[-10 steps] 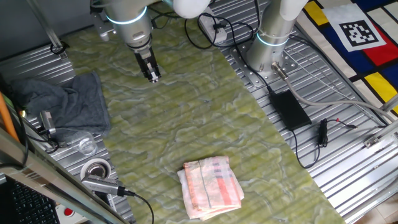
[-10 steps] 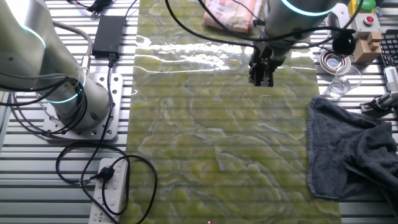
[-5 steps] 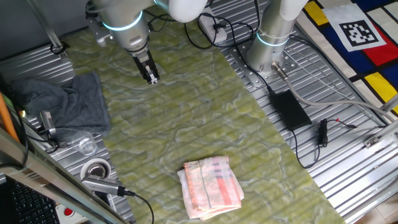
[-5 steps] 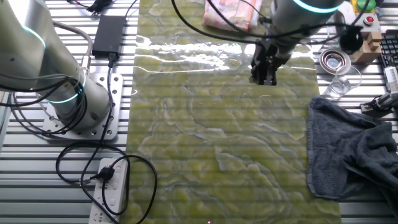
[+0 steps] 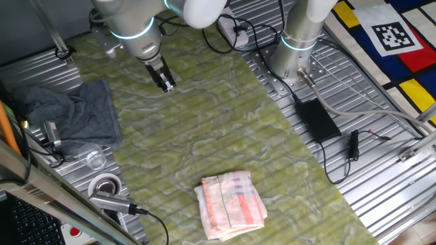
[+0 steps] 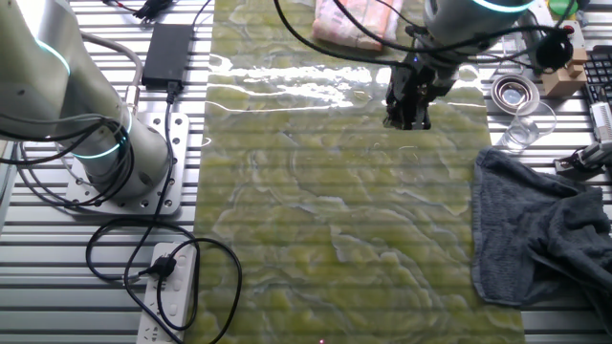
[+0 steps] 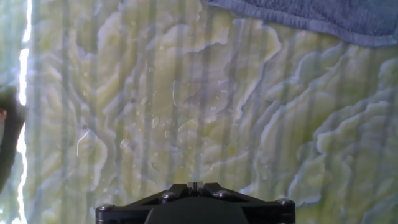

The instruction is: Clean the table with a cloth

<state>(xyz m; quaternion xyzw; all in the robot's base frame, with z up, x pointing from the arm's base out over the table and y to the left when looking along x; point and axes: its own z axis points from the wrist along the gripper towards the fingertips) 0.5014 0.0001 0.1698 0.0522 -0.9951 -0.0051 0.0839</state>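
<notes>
The counter [image 5: 204, 129] runs as a long marbled yellow-green strip between ribbed metal panels [image 5: 381, 163], and most of it lies bare, which I take to be the stretch meant for wiping. In my hand view small clear droplets [image 7: 163, 124] sit on the surface below me; I judge these are what the wiping is for.

The dark grey towel [image 5: 65, 112] lies crumpled at one long edge, partly off the marbled surface onto the metal, close beside me; its hem shows at the top of my hand view. It is not the one I want.

The cloth [image 5: 231, 203], pink and white with orange-red stripes, is folded into a thick square near the end of the counter, well apart from me. It lies flat and untouched, so nothing has been picked up yet, and I judge the task has barely begun: I must first travel along the counter to reach it.

A small clear glass [image 5: 94, 158] and a roll of tape [image 5: 103, 184] stand on the metal beside the counter, off the wiping path.

My arm leans in from the far end, wrist tilted so that my fingers [image 5: 166, 83] point down and slightly toward the cloth, hovering well above the counter. They hold nothing and look drawn close together, with hardly a gap between them.
</notes>
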